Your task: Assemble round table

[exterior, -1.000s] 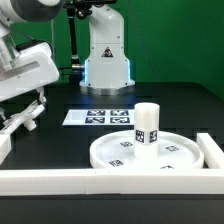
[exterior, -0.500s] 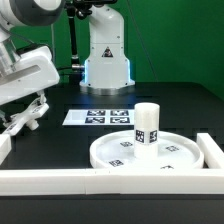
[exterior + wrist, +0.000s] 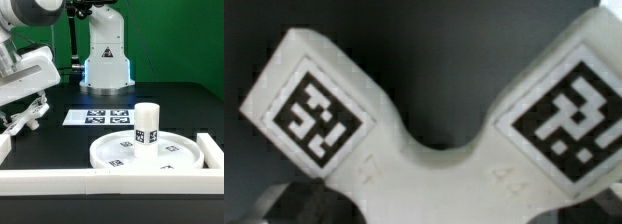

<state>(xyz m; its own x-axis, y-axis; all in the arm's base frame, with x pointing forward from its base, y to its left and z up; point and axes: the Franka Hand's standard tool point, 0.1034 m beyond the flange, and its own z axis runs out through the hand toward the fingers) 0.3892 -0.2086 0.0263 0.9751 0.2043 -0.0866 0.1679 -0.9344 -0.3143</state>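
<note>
At the exterior view's left, the gripper [image 3: 28, 112] hangs with fingers spread and grasping nothing, the tagged cross-shaped base [image 3: 438, 115] close beneath its wrist camera, while the short cylinder leg [image 3: 147, 123] stands upright on the round disc [image 3: 150, 155] against the white border rails [image 3: 60, 181].

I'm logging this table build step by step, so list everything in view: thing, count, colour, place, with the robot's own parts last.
round disc: one, white, rimmed, lying flat on the black table near the exterior view's right.
cylinder leg: one, white with a black-and-white tag, standing upright on the disc.
cross-shaped base: one, white with two tags showing, close under the wrist camera; seen at the exterior view's left, just below the gripper.
marker board: one, white, flat on the table behind the disc.
border rails: white, along the table's near edge and right side.
table: one, black.
gripper: one, open, at the exterior view's left, holding nothing visible.
</note>
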